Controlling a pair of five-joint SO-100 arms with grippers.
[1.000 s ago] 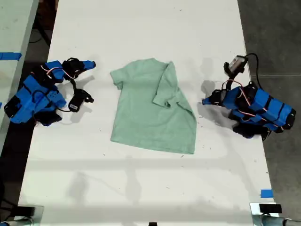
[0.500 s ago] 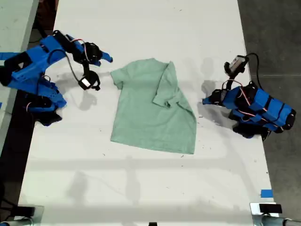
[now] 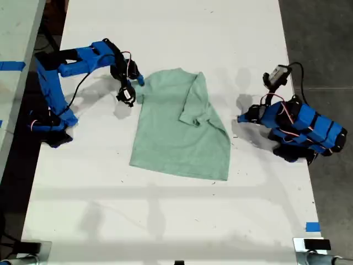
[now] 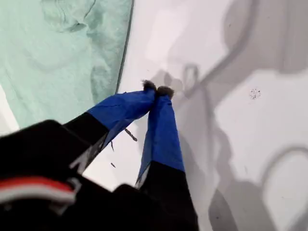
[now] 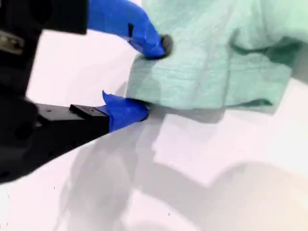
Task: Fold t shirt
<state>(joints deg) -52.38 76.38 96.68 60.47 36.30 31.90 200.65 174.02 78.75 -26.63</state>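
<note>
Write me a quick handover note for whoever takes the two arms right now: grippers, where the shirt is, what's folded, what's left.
My first gripper: jaws shut on nothing, resting over bare table beside the t shirt's edge, at the exterior view's right.
My second gripper: jaws open around the edge of the sleeve at the exterior view's left, not yet closed on it.
T shirt: flat in the middle of the table. The sleeve on the exterior view's right is already folded in over the body.
Left to do: close on the sleeve at the exterior view's left, fold that side in, then fold the shirt lengthwise.
</note>
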